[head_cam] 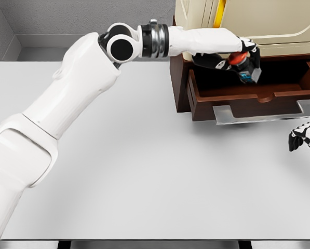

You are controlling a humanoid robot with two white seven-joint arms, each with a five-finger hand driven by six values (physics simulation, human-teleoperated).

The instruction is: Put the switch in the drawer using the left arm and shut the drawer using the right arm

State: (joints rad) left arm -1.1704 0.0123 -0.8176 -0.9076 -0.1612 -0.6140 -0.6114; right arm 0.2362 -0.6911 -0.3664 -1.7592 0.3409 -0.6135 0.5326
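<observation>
The open wooden drawer (248, 96) is dark reddish brown with a flat silver-grey metal handle (266, 115). The small switch (243, 66) shows red, orange and blue parts, and the smooth table top (118, 171) is pale grey.

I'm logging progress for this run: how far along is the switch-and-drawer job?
Done: the drawer stands pulled open, and the left hand has the switch grasped and carried over it. In hand: the switch is held above the drawer's cavity, not released yet. Left: letting it go inside, then closing the drawer with the right hand, which waits low at the right edge, near the drawer's metal handle.
</observation>
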